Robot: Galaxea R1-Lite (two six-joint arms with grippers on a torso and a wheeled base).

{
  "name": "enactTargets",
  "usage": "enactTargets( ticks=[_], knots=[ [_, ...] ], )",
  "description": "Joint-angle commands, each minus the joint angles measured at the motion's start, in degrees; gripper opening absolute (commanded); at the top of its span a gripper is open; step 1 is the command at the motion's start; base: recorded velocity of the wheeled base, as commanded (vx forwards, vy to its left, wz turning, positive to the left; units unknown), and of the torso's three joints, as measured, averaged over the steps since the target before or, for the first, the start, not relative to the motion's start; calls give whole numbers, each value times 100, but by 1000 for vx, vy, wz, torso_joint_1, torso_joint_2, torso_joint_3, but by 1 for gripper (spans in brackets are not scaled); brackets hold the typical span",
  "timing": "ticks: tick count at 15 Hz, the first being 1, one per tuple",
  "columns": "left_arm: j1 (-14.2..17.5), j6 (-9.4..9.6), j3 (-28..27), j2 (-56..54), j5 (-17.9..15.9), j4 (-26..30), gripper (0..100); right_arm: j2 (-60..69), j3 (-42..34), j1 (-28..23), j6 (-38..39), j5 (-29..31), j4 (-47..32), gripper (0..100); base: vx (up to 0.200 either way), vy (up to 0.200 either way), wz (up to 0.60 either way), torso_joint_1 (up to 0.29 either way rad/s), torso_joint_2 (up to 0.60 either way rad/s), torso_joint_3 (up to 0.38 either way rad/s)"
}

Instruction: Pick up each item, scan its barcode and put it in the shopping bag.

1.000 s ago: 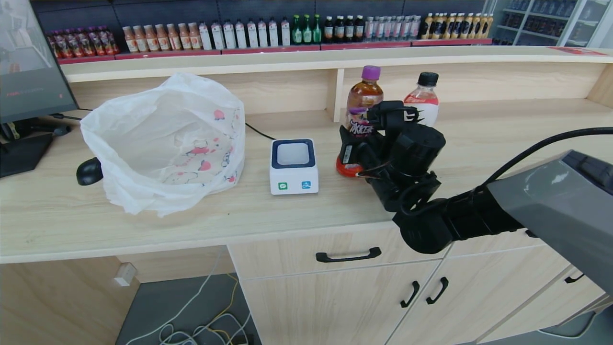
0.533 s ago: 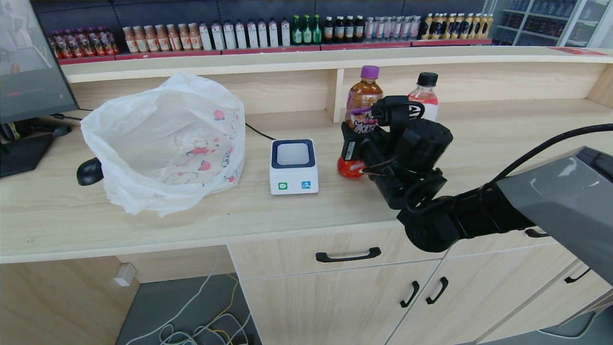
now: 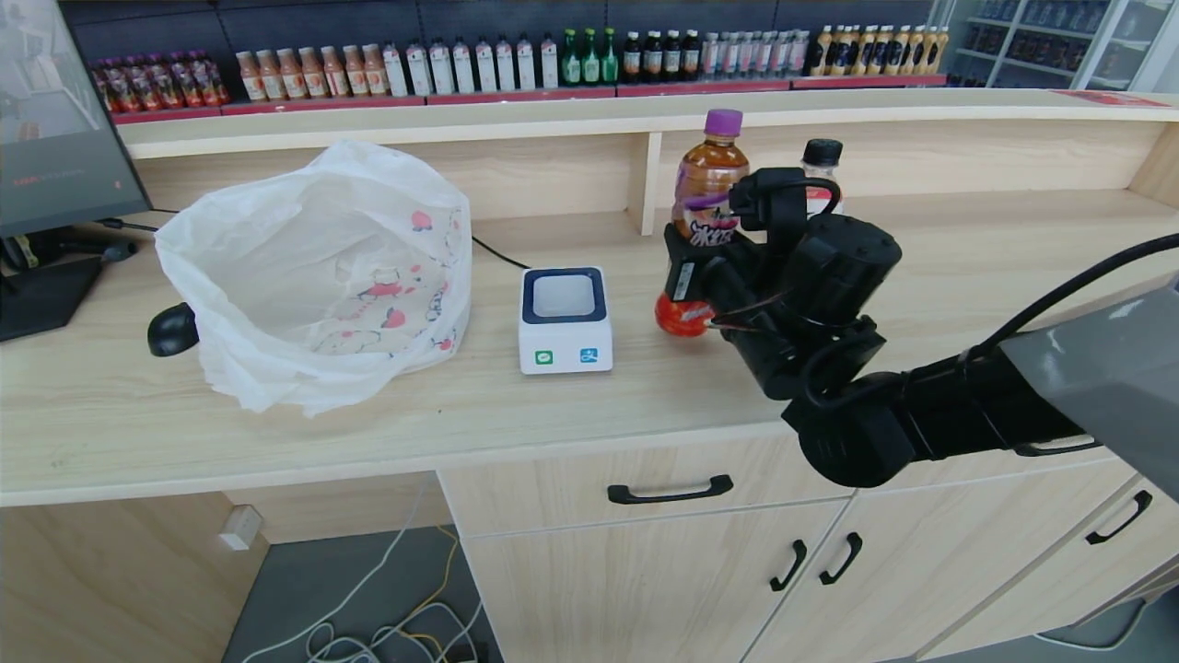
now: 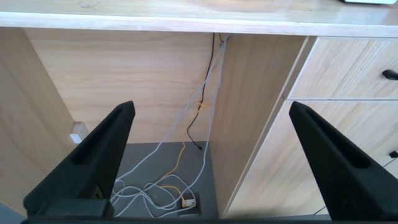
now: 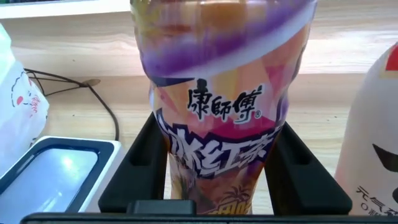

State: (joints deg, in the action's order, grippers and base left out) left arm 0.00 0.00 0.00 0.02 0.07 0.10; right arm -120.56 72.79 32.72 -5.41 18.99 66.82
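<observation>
Right of frame centre, right claw (image 3: 705,272) is clenched on 1 tea bottle (image 3: 711,175), long axis upright, with the scanner (image 3: 564,318) just left of it and the bag (image 3: 313,267) farther left.

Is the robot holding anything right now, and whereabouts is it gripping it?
Yes: the right gripper clamps the purple-capped bottle around its labelled lower body. The left gripper is open, holding nothing.

Monitor (image 3: 55,120) at far-left of desk (image 3: 461,405), black mouse (image 3: 171,330) nr it. Drink bottles (image 3: 516,64) line back shelf. Loose cables (image 3: 387,626) on floor under desk; drawer w/ black handle (image 3: 670,491).
</observation>
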Motion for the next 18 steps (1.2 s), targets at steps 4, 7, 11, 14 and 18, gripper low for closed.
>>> enactTargets(
  ticks=[4, 7, 11, 14, 18],
  knots=[
    [0, -9, 0, -2, 1, -1, 100, 552, -485, 235, -109, 17, 7, 0, 0, 0, 0, 0, 0, 0],
    [0, 0, 0, -2, 1, -1, 100, 1026, -1215, 472, -162, 26, 42, 0, 0, 0, 0, 0, 0, 0],
    [0, 0, 0, -2, 1, -1, 100, 1633, -1979, 701, -179, 140, 112, 0, 0, 0, 0, 0, 0, 0],
    [0, 0, 0, -2, 1, -1, 100, 1870, -2603, 1087, -241, 245, 561, 0, 0, 0, 0, 0, 0, 0],
    [0, 0, 0, -2, 1, -1, 100, 2081, -3491, 1421, -276, 483, 1281, 0, 0, 0, 0, 0, 0, 0]
  ],
)
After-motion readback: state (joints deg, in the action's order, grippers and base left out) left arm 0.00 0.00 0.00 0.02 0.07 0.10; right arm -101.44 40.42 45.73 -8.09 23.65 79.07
